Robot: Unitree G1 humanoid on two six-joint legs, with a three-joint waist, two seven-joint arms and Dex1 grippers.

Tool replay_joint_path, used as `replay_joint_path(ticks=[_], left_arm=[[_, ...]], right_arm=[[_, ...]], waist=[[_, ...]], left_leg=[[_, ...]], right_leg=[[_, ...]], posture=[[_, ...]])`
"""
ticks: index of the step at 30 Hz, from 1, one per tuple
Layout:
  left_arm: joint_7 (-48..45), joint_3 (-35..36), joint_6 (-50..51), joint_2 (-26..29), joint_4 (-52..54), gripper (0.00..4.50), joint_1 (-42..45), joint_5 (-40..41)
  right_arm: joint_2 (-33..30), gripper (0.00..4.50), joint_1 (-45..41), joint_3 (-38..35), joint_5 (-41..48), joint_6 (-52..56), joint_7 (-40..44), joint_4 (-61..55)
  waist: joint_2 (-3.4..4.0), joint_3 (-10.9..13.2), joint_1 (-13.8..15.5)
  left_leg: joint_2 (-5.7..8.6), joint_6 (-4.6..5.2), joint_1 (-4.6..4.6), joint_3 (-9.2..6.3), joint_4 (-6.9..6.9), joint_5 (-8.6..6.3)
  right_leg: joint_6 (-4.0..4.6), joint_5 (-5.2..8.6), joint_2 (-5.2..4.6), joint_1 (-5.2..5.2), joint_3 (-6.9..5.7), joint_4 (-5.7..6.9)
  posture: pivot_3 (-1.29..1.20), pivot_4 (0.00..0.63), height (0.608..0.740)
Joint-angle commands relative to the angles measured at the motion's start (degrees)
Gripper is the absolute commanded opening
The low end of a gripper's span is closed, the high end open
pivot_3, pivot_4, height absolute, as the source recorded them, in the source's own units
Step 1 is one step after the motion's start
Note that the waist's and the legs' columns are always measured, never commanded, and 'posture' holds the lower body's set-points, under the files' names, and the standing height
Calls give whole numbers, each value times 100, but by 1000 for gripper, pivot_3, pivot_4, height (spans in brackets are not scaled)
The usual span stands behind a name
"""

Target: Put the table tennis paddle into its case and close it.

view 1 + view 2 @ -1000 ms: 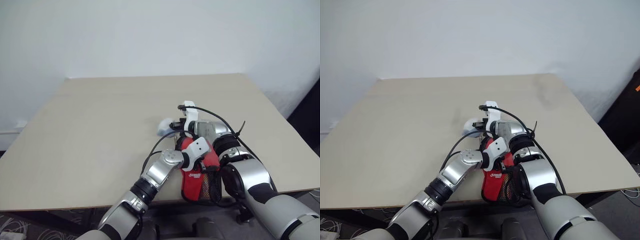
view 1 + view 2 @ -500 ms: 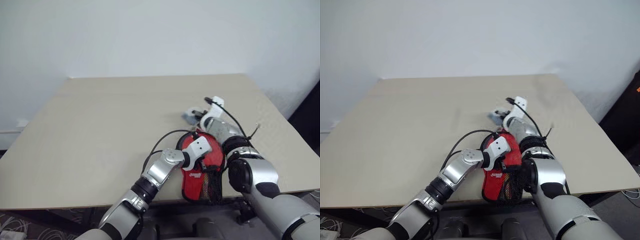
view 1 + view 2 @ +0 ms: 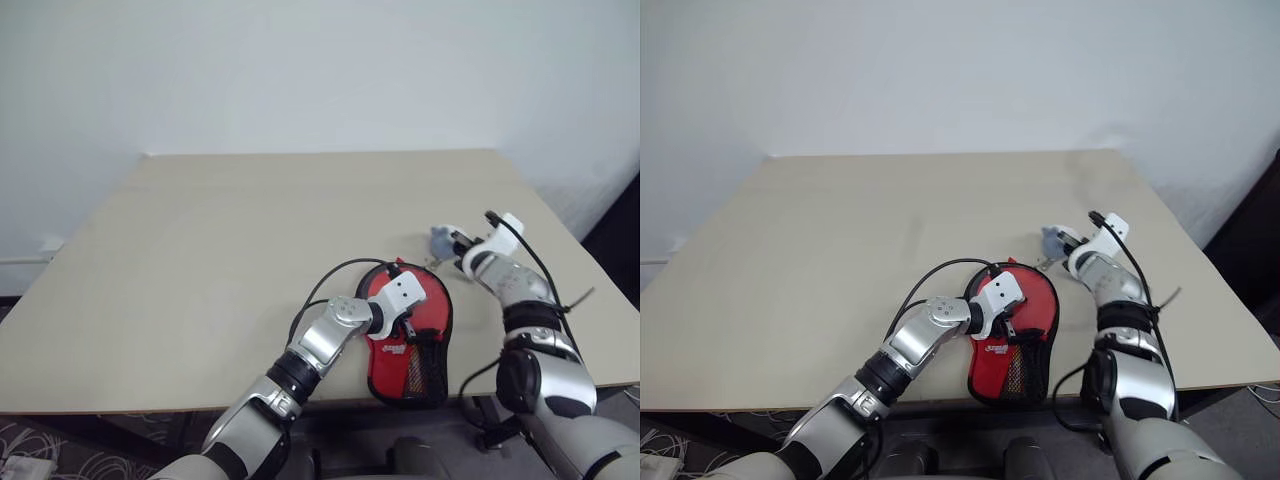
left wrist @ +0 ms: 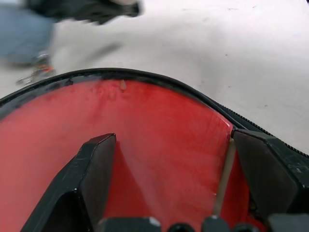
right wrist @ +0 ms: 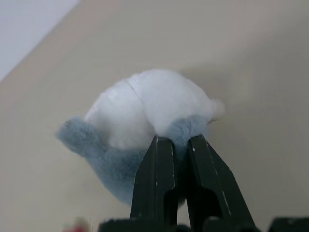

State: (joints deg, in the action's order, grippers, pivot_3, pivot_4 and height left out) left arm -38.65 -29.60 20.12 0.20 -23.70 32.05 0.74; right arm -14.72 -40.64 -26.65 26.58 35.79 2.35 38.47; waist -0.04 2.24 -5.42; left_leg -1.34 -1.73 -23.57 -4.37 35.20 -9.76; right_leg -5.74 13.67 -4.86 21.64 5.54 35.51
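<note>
The red case [image 3: 386, 366] with black piping and a mesh panel lies flat near the table's front edge. Its round end points away from me. My left gripper [image 4: 172, 138] is open, with its fingers [image 4: 99, 164] spread over the case's red face [image 4: 159, 125]. My right gripper [image 5: 176, 141] is shut on a small white-grey fluffy ball [image 5: 149, 106]. It holds the ball just above the table, to the right of the case's round end [image 3: 441, 238]. The table tennis paddle is hidden.
The beige table [image 3: 220, 240] stretches wide to the left and back. Its right edge [image 3: 575, 240] runs close beside my right arm, and its front edge passes just below the case. A black cable [image 3: 325, 280] loops over my left wrist.
My right gripper has swung to the right with the fluffy ball, from the left of the case's round end to its right side. The left gripper and the case have stayed put.
</note>
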Motion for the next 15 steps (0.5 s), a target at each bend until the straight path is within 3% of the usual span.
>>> replay_joint_path(ticks=[1, 7, 15], left_arm=[[161, -14, 258, 254, -605, 4034, -198, -349], [111, -43, 243, 230, -652, 4034, -180, -336], [42, -100, 152, 173, -818, 4034, -101, -359]], right_arm=[[-488, 10, 484, -590, 266, 567, -540, -1534], [-580, 10, 1783, -1110, 849, 1499, -754, -3444], [-1148, 10, 3082, -1611, 1695, 1965, -57, -4429]], waist=[[1, 0, 19], [9, -1, 143], [4, 4, 139]], left_leg=[[1, 0, 0, 0, 0, 0], [1, -1, -2, -5, -4, -2], [11, 3, -14, -8, -4, -6]], right_leg=[[0, 0, -1, -1, 0, -1], [-1, 1, -2, -9, -5, -42], [-2, 1, -12, -22, -6, -79]], posture=[[0, 0, 740], [0, 0, 740], [0, 0, 740]])
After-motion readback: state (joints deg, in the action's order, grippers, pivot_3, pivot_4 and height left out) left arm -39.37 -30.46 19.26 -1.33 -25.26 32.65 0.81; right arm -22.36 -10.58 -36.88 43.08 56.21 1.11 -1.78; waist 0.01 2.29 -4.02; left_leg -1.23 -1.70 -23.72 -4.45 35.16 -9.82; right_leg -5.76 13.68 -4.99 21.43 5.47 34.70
